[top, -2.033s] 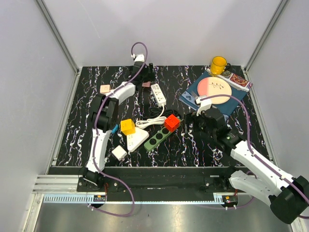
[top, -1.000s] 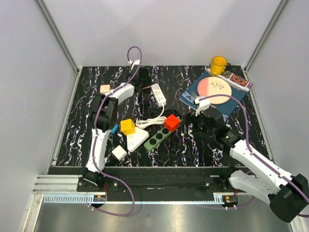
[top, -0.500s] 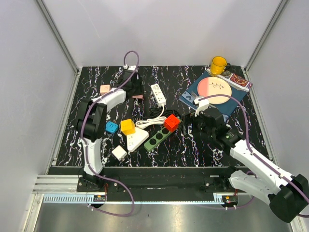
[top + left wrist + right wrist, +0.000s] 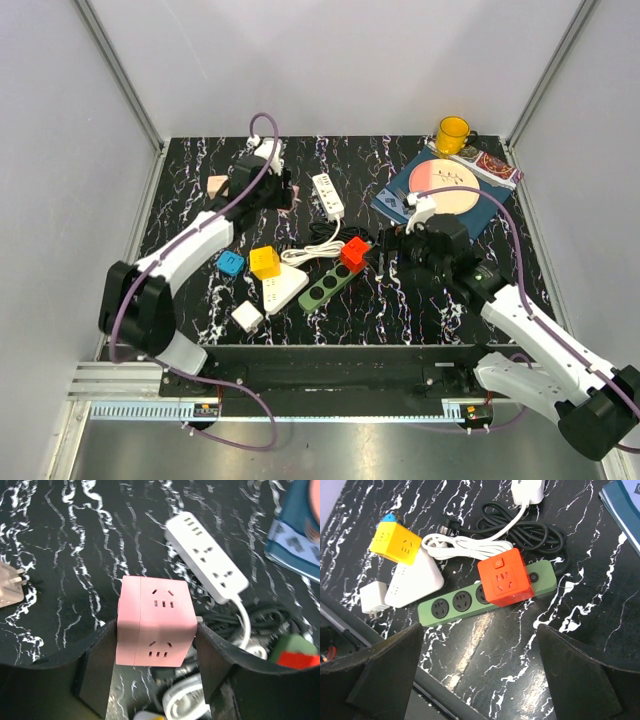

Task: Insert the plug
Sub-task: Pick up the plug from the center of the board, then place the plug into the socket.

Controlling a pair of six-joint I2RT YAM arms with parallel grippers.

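My left gripper (image 4: 277,189) is shut on a pink cube socket (image 4: 156,622), held above the table left of the white power strip (image 4: 328,195), which also shows in the left wrist view (image 4: 207,565). In the top view the cube is mostly hidden by the gripper. My right gripper (image 4: 386,254) is open and empty, hovering just right of the green power strip (image 4: 330,285). In the right wrist view (image 4: 480,670) the green strip (image 4: 455,605) carries a red cube socket (image 4: 504,577) at its switch end.
A yellow cube (image 4: 264,262) sits on a white triangular strip (image 4: 283,288). A small white adapter (image 4: 246,317), a blue piece (image 4: 231,263) and a pink plug (image 4: 217,185) lie left. Black and white cables (image 4: 530,532) coil mid-table. A plate (image 4: 446,186) and a yellow mug (image 4: 452,133) stand back right.
My left arm has swung from the back of the table toward the left and nearer, carrying the pink cube. My right gripper has shifted slightly.
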